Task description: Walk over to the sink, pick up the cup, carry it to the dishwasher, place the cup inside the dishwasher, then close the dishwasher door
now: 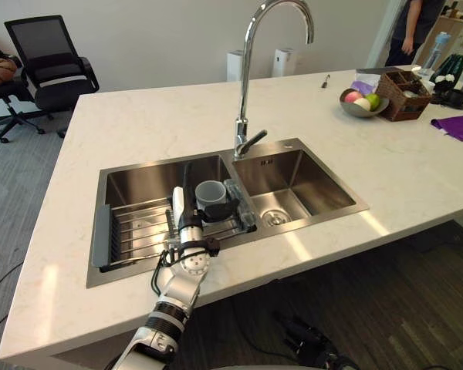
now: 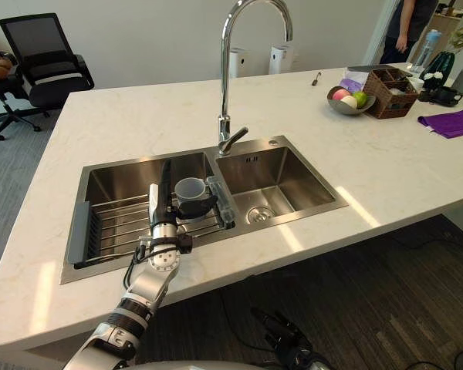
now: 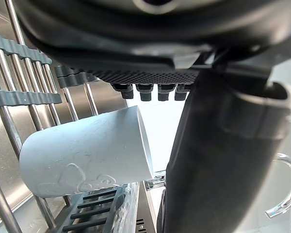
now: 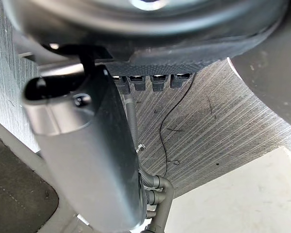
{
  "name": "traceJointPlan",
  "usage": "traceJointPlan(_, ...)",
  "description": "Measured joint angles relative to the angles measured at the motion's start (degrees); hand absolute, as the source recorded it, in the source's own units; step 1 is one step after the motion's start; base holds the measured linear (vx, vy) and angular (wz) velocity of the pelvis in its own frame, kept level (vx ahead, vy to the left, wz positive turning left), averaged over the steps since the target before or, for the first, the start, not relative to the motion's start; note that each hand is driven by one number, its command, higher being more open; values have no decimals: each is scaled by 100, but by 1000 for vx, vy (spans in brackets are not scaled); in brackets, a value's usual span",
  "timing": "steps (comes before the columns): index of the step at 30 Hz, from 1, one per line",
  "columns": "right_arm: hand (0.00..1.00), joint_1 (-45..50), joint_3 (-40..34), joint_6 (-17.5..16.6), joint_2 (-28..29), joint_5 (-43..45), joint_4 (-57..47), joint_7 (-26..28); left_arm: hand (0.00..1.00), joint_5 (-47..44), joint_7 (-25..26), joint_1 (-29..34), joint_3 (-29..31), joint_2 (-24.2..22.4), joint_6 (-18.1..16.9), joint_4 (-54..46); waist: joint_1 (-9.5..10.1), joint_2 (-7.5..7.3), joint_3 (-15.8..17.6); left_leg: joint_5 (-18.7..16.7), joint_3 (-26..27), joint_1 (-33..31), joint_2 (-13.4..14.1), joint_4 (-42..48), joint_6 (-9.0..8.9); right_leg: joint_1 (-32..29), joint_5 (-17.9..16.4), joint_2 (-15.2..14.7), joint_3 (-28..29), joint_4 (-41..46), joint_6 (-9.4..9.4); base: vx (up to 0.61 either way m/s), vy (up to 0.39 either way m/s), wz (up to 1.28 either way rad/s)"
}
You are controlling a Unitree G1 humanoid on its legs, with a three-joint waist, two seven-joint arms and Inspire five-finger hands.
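A grey cup (image 1: pixel 211 196) stands mouth-up on the right end of a wire drying rack (image 1: pixel 135 227) laid across the left basin of the steel sink (image 1: pixel 293 166). My left hand (image 1: pixel 187 222) reaches in over the counter edge and rests just left of the cup, fingers straight and pointing away from me. In the left wrist view the cup (image 3: pixel 87 150) sits just past the fingers, beside the dark thumb (image 3: pixel 218 160); I cannot tell whether they touch. My right hand (image 2: pixel 285 335) hangs low over the floor, fingers loose.
A tall chrome faucet (image 1: pixel 247 77) rises behind the divider between the basins. On the far right of the white counter (image 1: pixel 139 116) stand a fruit bowl (image 1: pixel 363 102), a wicker basket (image 1: pixel 405 94) and a purple cloth (image 1: pixel 459 125). An office chair (image 1: pixel 50 65) and a person (image 1: pixel 413 27) are beyond.
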Motion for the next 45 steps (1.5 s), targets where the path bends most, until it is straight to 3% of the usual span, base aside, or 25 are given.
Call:
traceJointPlan(8, 100, 11, -3, -42, 24, -8, -5, 1, 100, 9, -327, -2, -63, -7, 140, 220, -37, -28, 5, 0, 15, 4, 0, 0, -1, -5, 0, 4, 13, 5, 0, 0, 0, 0)
traceJointPlan(9, 100, 10, -4, -50, 31, -38, -8, 5, 0, 9, -403, -3, -104, 10, 149, 220, -62, -31, 2, 0, 19, 5, 0, 0, -1, -5, -1, 5, 16, 6, -1, 0, 0, 0)
traceJointPlan(17, 100, 15, -35, -84, 51, -96, -19, 43, 0, 12, -596, -155, -117, 269, 186, 495, -129, -32, -1, 0, 28, 5, -3, -1, -1, -12, -2, 5, 27, 6, -1, 0, 0, 0)
traceJointPlan(25, 100, 51, -63, -221, 32, -105, -18, 114, 0, -9, -313, -228, -72, 312, 87, 545, -146, -42, 35, 2, 26, -9, -9, -3, -5, -37, -13, 3, 36, 37, 7, 0, 0, 0)
traceJointPlan(28, 100, 81, -68, -337, 28, -104, -20, 206, 0, -126, -165, -227, 148, 269, 34, 81, -126, -70, 119, 2, -7, -12, -16, 23, -3, -61, -64, -8, 24, 140, 20, -22, -9, 4)
traceJointPlan(32, 100, 277, -207, -396, -14, -104, -25, 313, 0, -415, 216, -229, 657, 270, -345, -1038, 26, -72, 124, 0, -181, -29, -15, 42, 2, -53, -191, -32, -122, 295, 7, -38, -26, 20)
traceJointPlan(36, 100, 525, -181, -390, -82, -232, 34, 318, 0, -457, 633, -230, 1302, 354, -771, -2417, 189, -73, 123, -2, -437, -48, -2, 68, 8, 49, -308, -73, -360, 342, -13, -5, -24, 32)
traceJointPlan(42, 100, 646, -16, -313, -199, -497, 159, 284, 0, -681, 1098, -180, 2136, 463, -1043, -3846, 400, -76, 119, -2, -793, -89, 3, 92, 8, 215, -425, -130, -726, 340, -25, 7, -19, 32)
traceJointPlan(45, 100, 632, 1, -219, -200, -533, 248, 134, 0, -1291, 1131, 142, 2517, 444, -1293, -4756, 511, -92, 103, -2, -1054, -110, 11, 110, 9, 366, -474, -163, -987, 297, -25, 6, -30, 42)
